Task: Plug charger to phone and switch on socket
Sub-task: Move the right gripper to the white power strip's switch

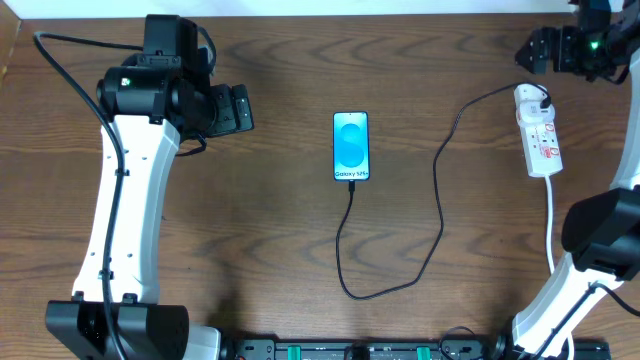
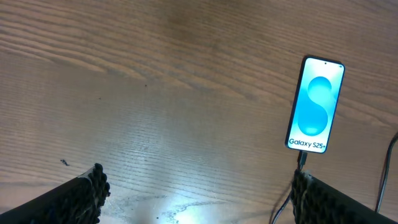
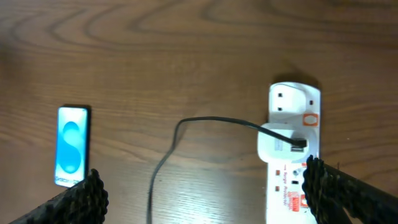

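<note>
Both claws were spread wide, with nothing held or touched. The left claw was hung over the bare bench, well left of the phone, its arm stretched up the left side. The right claw was poised at the far right corner, just beyond the socket. The charger was looped from the phone's bottom edge to the socket.
</note>
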Motion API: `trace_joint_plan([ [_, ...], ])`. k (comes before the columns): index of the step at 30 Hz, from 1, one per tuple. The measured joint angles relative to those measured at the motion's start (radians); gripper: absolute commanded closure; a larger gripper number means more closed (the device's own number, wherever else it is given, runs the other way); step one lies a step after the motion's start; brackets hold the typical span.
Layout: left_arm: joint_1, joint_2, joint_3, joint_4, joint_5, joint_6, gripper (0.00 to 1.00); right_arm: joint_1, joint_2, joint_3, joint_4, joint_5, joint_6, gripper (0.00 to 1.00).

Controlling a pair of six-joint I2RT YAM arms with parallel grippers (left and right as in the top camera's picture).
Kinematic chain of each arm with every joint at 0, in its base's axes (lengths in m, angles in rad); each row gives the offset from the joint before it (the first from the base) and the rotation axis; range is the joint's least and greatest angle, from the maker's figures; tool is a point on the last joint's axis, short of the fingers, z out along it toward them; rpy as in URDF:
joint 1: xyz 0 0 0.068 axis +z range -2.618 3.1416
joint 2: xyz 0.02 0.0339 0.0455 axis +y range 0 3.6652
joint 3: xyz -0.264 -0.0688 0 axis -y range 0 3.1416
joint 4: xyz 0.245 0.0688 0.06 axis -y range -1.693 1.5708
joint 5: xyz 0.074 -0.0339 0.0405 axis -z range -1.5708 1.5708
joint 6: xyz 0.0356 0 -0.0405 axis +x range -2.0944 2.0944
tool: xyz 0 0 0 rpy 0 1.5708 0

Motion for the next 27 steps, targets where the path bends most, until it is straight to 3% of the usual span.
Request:
trace_joint_plan([
  [16,0.0,0.0,0.0,0.0,0.0,0.0,0.04,-0.02,0.0,-0.385,0.219,0.068,-0.024,0.01],
  [27,0.0,0.0,0.0,0.0,0.0,0.0,0.05,-0.024,0.0,-0.409,0.243,0.187,-0.01,0.01],
])
